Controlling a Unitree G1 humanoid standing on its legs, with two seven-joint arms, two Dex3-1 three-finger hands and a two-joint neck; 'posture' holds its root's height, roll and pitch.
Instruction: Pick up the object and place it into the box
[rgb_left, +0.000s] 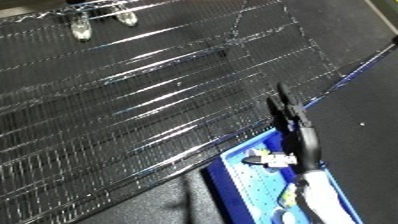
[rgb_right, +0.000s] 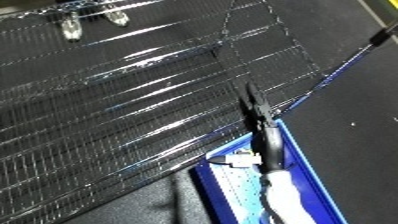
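A blue bin (rgb_left: 233, 187) lies at the lower right, its near part cut off by the view's edge. The white thumb of my right hand, with a dark end (rgb_left: 274, 159), sticks out over the bin's pale perforated floor near the far corner. My right hand (rgb_left: 289, 112) reaches up from the lower right on a white forearm. Its black fingers are straight and point out over the bin's far rim, above the edge of the wire surface. The hand holds nothing and its white thumb sticks out just beside the wrist. My left hand does not show.
A wide wire-mesh surface (rgb_left: 133, 100) under glossy clear film fills the left and middle, tilted in view. Two small shiny pieces (rgb_right: 69, 31) sit at its far left edge. Dark floor (rgb_right: 355, 100) lies to the right, and a blue-edged rail (rgb_left: 355, 70) runs along the mesh's right side.
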